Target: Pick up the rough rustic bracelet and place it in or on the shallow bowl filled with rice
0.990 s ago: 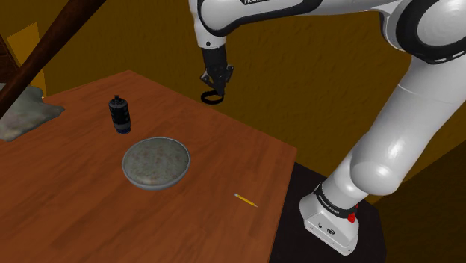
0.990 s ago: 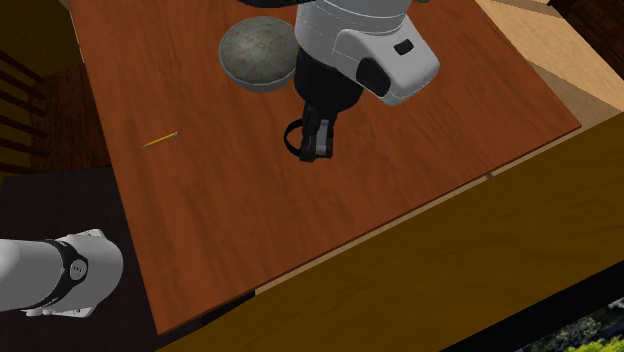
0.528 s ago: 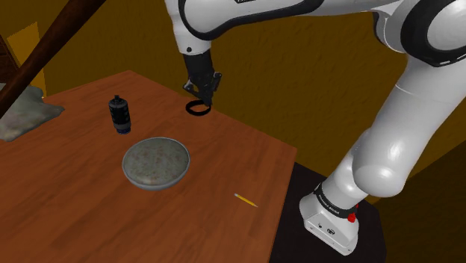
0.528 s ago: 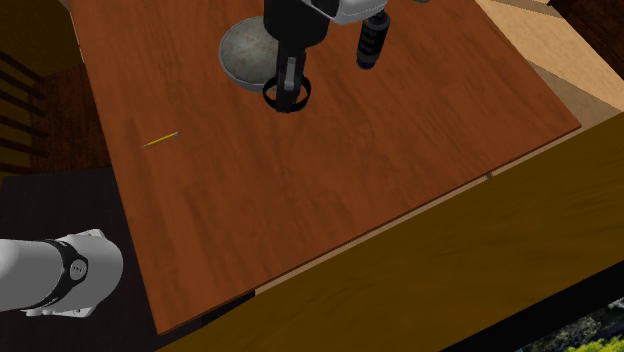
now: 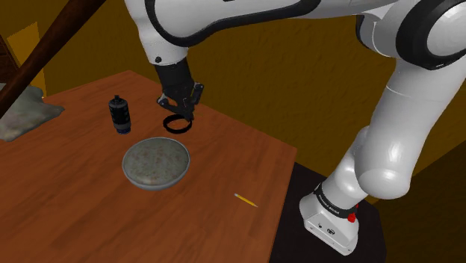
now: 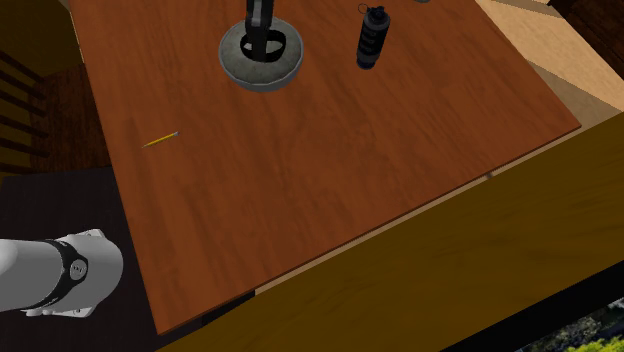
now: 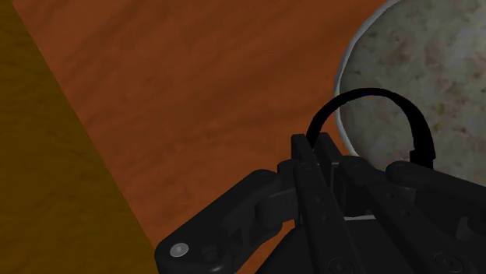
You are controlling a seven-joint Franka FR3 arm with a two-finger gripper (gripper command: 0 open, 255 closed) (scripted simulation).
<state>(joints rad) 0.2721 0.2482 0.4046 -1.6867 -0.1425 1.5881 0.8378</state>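
**Shoulder view**
- Gripper [image 5: 178,113] – I see it hanging from the white arm over the far part of the wooden table [image 5: 75,202], fingers pinched on the black bracelet [image 5: 176,125].
- The bracelet hangs clear of the tabletop, just beyond the far rim of the shallow bowl [image 5: 154,186], which has a speckled grey filling.
- Dark bottle [image 5: 119,114] – upright, towards the view's left of the gripper and apart from the bowl.
- Yellow pencil [image 5: 245,199] – flat near the table's edge on the stand's side.
- Grey-green cloth [image 5: 22,112] – at the table's left end.

**Second exterior view**
- I read the bracelet [image 6: 263,45] as a ring hanging over the bowl [image 6: 262,82], with one black finger [image 6: 259,14] coming down to it from the top edge.
- Bottle [image 6: 371,37] – to the view's right of the bowl.
- Pencil [image 6: 160,139] – well apart, towards the left on the table [image 6: 300,180].

**Wrist view**
- Gripper [image 7: 319,156] – jaws clamped on the bracelet [image 7: 366,95]. Its arc stands up from the fingertips, across the bowl's pale rim [image 7: 344,78] and part of the filling.
- Table [image 7: 179,86] – reddish grain beside the bowl.
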